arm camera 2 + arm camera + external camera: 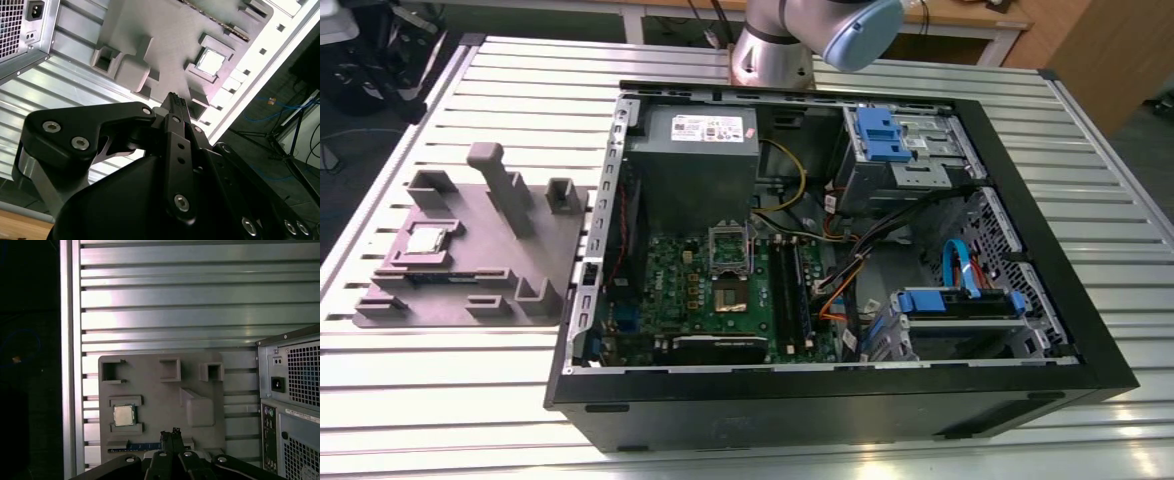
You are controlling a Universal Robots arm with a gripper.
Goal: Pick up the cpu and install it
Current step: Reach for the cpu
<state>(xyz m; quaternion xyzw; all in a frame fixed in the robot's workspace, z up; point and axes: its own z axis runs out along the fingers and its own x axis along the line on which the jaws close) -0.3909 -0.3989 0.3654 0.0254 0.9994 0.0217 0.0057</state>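
Observation:
The cpu (427, 240) is a small silvery square lying flat in a recess of the grey fixture plate (480, 285), at the exterior view's left of the open computer case. Both wrist views look down on it from high up: cpu (211, 61), cpu (123, 415). My gripper (170, 432) hangs well above the plate, off to one side of the chip, its black fingers pressed together with nothing between them; it shows again as the gripper (175, 97). Inside the case, the metal-framed socket (727, 247) sits on the green board.
The black computer case (854, 400) lies open on the slatted aluminium table (454, 420), with a grey power supply (700, 165), blue drive brackets (881, 135) and loose cables (854, 265) inside. Upright posts (500, 180) rise from the fixture plate. The arm's base (774, 55) stands behind the case.

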